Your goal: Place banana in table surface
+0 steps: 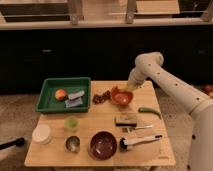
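The light tan table surface (100, 125) fills the middle of the camera view. An orange bowl (120, 97) stands at its back, right of centre. My gripper (128, 88) reaches down from the right and sits at the bowl's right rim. A small yellow shape at the gripper's tip, over the bowl's rim, looks like the banana (131, 87); most of it is hidden by the gripper.
A green tray (50, 101) at the back left holds a round orange-red fruit (61, 94) and a grey item. A green chili (149, 111) lies right of the bowl. A dark red bowl (103, 145), metal cup (72, 144), green cup (71, 123), white container (41, 134) and utensils (140, 141) crowd the front.
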Tool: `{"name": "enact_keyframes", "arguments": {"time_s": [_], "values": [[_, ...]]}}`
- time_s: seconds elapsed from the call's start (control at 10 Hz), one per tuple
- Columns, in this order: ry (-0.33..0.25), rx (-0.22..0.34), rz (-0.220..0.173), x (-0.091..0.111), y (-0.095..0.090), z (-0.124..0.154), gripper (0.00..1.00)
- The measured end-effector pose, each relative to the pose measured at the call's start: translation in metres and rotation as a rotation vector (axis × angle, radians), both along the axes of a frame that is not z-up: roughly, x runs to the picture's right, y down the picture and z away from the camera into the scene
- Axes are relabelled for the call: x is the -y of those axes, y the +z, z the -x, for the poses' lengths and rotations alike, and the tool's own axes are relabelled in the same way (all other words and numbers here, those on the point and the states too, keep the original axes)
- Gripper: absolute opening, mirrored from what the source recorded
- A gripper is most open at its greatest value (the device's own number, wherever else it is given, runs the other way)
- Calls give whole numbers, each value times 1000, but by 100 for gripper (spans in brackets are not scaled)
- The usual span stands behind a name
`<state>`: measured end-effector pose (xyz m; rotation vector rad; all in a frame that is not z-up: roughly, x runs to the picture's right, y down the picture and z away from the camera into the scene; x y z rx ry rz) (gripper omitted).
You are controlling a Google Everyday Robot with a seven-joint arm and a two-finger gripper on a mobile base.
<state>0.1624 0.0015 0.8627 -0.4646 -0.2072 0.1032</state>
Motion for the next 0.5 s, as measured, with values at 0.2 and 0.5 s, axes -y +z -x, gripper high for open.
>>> {"name": "enact_keyframes", "arguments": {"time_s": [0.2,0.5], "values": [[5,13,6,-6,-1,-4,1],[7,32,9,-9,-5,-5,1]]}}
